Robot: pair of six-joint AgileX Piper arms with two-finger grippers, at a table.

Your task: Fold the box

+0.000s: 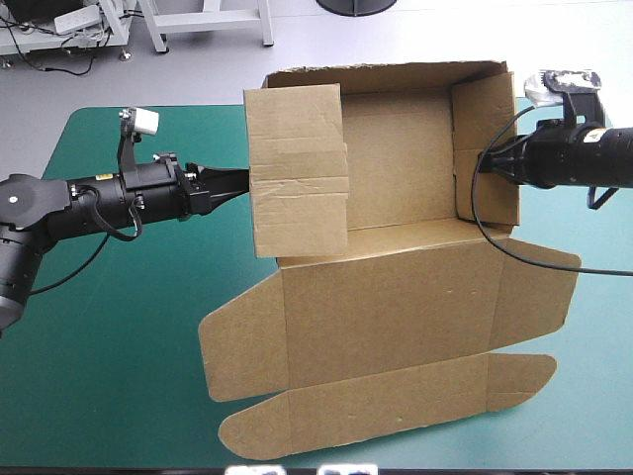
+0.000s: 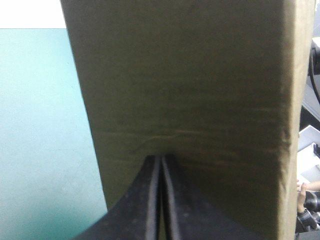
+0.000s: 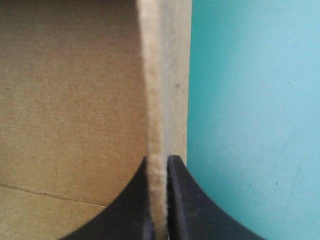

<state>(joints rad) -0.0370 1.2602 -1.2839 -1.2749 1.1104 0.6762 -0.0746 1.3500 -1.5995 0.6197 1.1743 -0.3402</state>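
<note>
The brown box [image 1: 396,168] stands at the table's far middle as an open tray, its lid [image 1: 386,307] flat toward the near edge with its flaps spread. The left wall flap [image 1: 297,168] stands raised and leans inward. My left gripper [image 1: 242,181] is shut, its pointed tip pressed against that wall's outer face [image 2: 190,90], with no board between the fingers. My right gripper [image 1: 483,161] is shut on the box's right wall [image 1: 487,119]. In the right wrist view the wall's pale cut edge [image 3: 159,100] runs between the fingers, at the right gripper [image 3: 159,161].
The teal-green cover [image 1: 119,346] shows bare to the left and right of the lid. The box's back wall [image 1: 386,74] stands at the table's far edge, with grey floor beyond.
</note>
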